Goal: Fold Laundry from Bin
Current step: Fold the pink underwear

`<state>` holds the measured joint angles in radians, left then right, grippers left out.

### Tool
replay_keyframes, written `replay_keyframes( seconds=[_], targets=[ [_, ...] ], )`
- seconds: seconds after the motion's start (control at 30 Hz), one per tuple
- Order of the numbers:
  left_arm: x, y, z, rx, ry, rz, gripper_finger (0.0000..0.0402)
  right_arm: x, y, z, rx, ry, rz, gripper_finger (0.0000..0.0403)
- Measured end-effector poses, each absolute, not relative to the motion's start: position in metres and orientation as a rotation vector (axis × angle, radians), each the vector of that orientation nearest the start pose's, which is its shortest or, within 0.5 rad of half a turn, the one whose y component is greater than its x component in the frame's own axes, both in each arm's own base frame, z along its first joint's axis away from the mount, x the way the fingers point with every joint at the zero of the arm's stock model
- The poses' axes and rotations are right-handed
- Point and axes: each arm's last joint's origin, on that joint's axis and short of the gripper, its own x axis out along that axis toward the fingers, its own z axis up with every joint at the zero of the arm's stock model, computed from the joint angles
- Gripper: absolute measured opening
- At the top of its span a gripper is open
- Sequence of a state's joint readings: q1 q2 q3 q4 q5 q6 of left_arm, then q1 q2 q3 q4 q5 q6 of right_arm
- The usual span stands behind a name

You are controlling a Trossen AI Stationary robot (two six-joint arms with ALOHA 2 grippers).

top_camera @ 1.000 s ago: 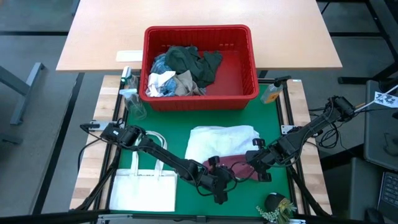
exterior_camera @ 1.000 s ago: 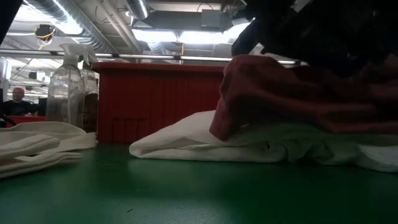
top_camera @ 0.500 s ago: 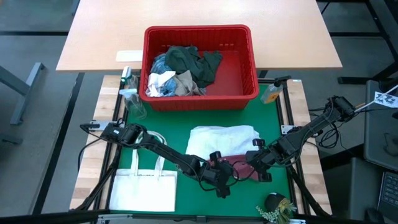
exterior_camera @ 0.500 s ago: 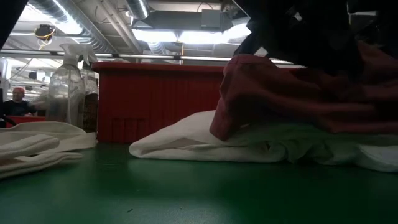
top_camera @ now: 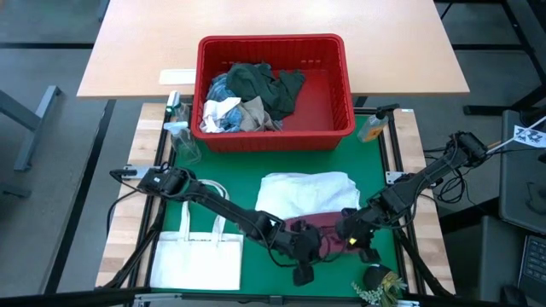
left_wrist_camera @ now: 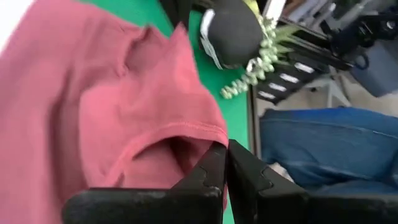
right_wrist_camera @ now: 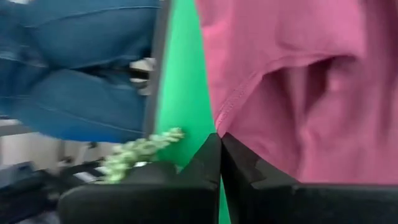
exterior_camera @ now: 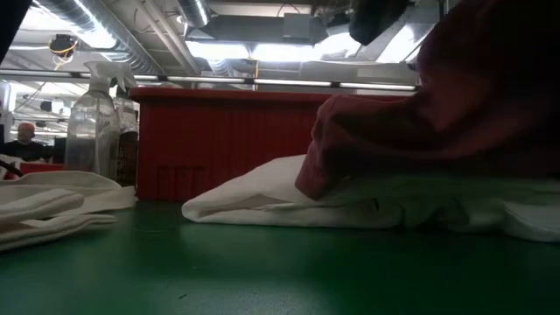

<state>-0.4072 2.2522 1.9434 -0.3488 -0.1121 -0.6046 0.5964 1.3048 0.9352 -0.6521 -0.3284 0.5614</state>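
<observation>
Below the red bin (top_camera: 275,89) in the high view, the left end effector (top_camera: 304,253) and right end effector (top_camera: 351,240) flank the maroon garment (top_camera: 311,231) on the green bench (top_camera: 230,168). Both wrist views show each clamped on its hem.

Laundry (top_camera: 247,98) in bin (top_camera: 339,119), tote bag (top_camera: 198,256) left of garment (top_camera: 303,194)

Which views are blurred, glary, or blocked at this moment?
High view: evenly lit and sharp, both grippers clear at the maroon garment. Low view: ceiling lights glare brightly, and the maroon cloth, close to the lens, fills the right side. Left wrist view: cloth soft, background blurred. Right wrist view: soft throughout, the green mat bright.
</observation>
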Motion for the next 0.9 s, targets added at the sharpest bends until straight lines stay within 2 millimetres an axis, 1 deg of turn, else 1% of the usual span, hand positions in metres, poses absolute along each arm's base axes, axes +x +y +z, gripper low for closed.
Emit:
replay_keyframes(
  seconds=[0.1,0.23,0.33,0.43,0.67,0.77,0.9],
  targets=[
    [0.472,-0.204,0.232,-0.439,0.717,-0.112,0.0002,0.202,0.152,0.247,0.374,1.246,0.575,0.0007],
    [0.47,-0.208,0.231,-0.424,0.727,-0.119,0.0002,0.198,0.157,0.246,0.348,1.247,0.578,0.0007],
    [0.469,-0.206,0.225,-0.389,0.748,-0.067,0.0002,0.198,0.155,0.245,0.308,1.226,0.504,0.0007],
    [0.469,-0.199,0.222,-0.35,0.76,0.006,0.0002,0.197,0.149,0.241,0.249,1.229,0.392,0.0007],
    [0.467,-0.178,0.214,-0.277,0.828,0.16,0.0003,0.193,0.128,0.234,0.098,1.283,0.134,0.0007],
    [0.469,-0.17,0.213,-0.271,0.828,0.193,0.0003,0.195,0.122,0.233,0.075,1.268,0.074,0.0007],
    [0.471,-0.161,0.212,-0.268,0.842,0.219,0.0003,0.195,0.121,0.232,0.066,1.261,0.062,0.0007]
  ],
)
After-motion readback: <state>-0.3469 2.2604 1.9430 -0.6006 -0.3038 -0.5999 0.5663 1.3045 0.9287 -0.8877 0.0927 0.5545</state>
